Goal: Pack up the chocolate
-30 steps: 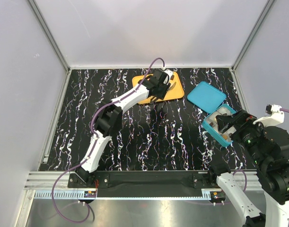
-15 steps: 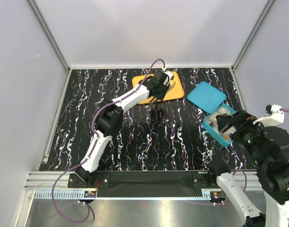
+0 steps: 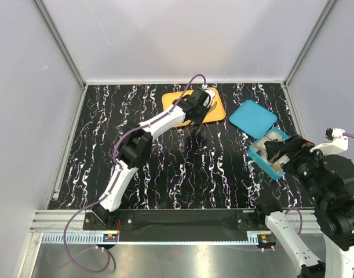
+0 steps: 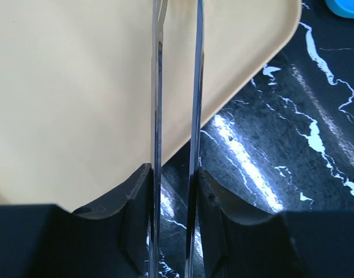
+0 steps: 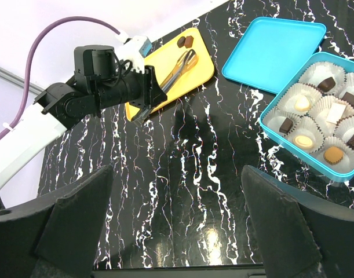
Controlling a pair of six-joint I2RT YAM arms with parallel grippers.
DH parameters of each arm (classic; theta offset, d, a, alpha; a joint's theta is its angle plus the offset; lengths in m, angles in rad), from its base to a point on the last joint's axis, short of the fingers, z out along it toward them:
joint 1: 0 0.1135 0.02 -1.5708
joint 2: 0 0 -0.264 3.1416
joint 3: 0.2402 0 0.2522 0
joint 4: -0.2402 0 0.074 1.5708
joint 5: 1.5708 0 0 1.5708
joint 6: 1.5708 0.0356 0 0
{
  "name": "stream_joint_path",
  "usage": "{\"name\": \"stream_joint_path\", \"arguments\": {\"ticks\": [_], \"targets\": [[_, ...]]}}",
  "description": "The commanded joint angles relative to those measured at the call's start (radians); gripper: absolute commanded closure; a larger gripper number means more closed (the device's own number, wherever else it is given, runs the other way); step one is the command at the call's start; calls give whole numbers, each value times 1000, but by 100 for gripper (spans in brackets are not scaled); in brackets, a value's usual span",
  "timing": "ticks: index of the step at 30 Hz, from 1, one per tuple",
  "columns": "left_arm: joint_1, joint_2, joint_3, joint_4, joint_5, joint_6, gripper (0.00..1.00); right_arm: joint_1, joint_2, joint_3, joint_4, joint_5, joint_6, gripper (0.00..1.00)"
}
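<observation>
Two small brown chocolate pieces (image 5: 185,41) lie at the far end of the orange tray (image 5: 203,69). My left gripper (image 4: 175,191) is shut on metal tongs (image 4: 156,87), whose blades reach out over the tray (image 4: 78,87); the tips are out of the wrist view. From the right wrist view the tongs (image 5: 179,65) point towards the two pieces. The teal box (image 5: 316,116) holds several dark and cream chocolates in white paper cups. My right gripper (image 5: 182,231) is open and empty, above the table beside the box.
The teal lid (image 5: 275,52) lies flat between the tray and the box, also in the top view (image 3: 253,117). The left arm (image 3: 159,121) stretches diagonally across the black marbled table. Grey walls enclose the table on three sides.
My left gripper has moved a little to the right over the orange tray with the tongs. The right arm has not moved.
</observation>
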State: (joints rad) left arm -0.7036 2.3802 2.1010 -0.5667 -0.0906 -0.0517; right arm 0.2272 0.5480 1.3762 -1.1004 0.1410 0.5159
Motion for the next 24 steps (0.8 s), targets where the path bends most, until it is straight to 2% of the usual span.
{"name": "stream_joint_path", "arguments": {"ticks": [1, 11, 21, 24], "targets": [[-16, -72, 16, 54, -6, 9, 65, 4, -8, 17, 13, 23, -4, 0], [-20, -196, -55, 108, 75, -56, 70, 3, -10, 29, 10, 12, 7, 0], [-65, -257, -79, 255, 411, -258, 73, 4, -7, 52, -3, 8, 19, 0], [-109, -237, -55, 280, 443, -298, 73, 4, -6, 53, -4, -6, 27, 0]]}}
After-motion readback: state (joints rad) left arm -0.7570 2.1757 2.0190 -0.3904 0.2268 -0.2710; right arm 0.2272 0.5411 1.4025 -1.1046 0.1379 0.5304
